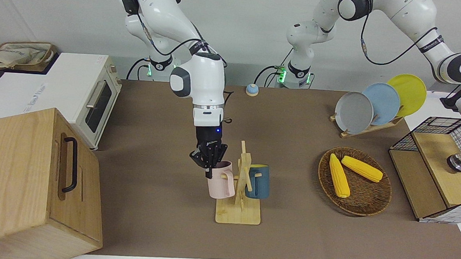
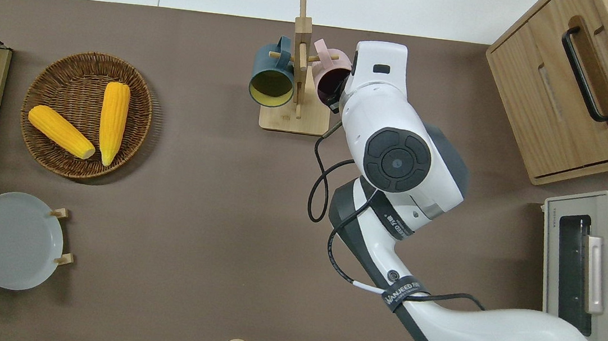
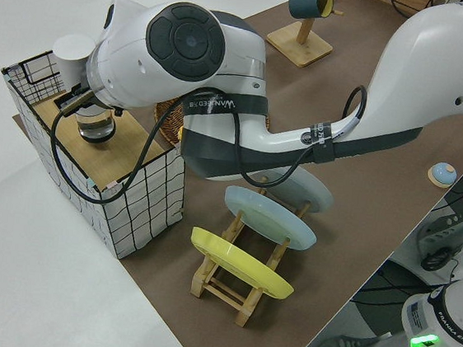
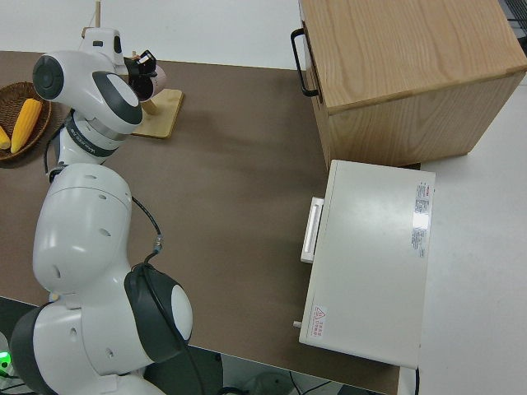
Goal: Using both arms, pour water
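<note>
Two mugs hang on the bamboo peg rack (image 1: 243, 185); the right gripper (image 1: 211, 163) grips the pale pink ceramic mug's (image 1: 220, 181) rim. Pulling sideways could snag its handle on the peg, toppling the rack and the dark blue mug (image 1: 257, 181). Left arm is parked, its gripper around a glass cup.

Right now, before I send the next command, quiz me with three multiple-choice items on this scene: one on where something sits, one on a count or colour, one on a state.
1. Where does the pink mug sit?
A. In the wicker basket
B. Hanging on the wooden mug rack
C. On top of the toaster oven

2. How many corn cobs lie in the wicker basket?
A. One
B. Two
C. Four

3. What is the right gripper doing?
A. Down at the pink mug's rim
B. Over the plate rack
C. Pulling the oven handle

Answers:
1 B, the mug hangs from a peg of the wooden mug rack, beside the blue mug.
2 B, two yellow corn cobs show in the overhead view.
3 A, its fingers reach the mug's rim in the front view.
</note>
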`<state>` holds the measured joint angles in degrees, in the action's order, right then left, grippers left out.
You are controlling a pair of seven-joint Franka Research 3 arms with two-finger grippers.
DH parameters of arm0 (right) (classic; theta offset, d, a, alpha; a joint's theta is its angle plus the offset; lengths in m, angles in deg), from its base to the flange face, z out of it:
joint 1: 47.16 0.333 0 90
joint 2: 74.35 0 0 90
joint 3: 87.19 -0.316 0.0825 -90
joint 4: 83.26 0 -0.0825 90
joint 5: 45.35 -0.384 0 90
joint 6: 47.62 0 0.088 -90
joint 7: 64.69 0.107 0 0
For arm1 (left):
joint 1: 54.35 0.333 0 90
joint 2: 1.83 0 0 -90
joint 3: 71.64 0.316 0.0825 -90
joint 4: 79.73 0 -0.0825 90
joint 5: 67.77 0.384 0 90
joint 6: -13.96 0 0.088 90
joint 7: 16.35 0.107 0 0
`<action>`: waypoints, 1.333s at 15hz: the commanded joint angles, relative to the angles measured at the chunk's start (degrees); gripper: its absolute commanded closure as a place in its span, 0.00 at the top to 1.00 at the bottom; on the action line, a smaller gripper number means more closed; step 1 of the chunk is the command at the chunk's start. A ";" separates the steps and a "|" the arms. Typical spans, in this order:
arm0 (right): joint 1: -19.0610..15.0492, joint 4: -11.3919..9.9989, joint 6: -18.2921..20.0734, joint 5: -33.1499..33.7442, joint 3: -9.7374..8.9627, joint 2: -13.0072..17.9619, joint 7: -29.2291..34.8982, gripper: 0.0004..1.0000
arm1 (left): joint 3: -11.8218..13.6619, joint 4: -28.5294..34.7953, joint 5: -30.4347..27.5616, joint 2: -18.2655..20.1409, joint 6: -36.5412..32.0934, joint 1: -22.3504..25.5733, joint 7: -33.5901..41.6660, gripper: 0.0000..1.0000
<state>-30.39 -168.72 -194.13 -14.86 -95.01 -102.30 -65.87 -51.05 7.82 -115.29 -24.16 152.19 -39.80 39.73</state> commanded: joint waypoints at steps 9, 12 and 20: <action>-1.56 -2.95 1.84 -0.61 -0.45 3.51 -0.04 0.00 | 0.59 -2.21 5.94 3.26 -4.02 0.04 -6.41 0.00; -2.27 -4.44 1.92 -0.61 -0.54 4.56 -0.22 0.00 | 0.68 -2.39 7.26 3.87 -4.98 -0.22 -7.74 0.00; -4.11 -9.02 5.87 -0.61 -0.71 10.45 -3.73 0.00 | 0.59 -2.74 10.60 7.74 -9.47 0.57 -10.11 0.00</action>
<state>-33.09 -174.25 -190.76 -14.85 -94.93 -96.11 -66.63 -50.28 6.07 -107.55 -19.29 145.06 -39.58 32.74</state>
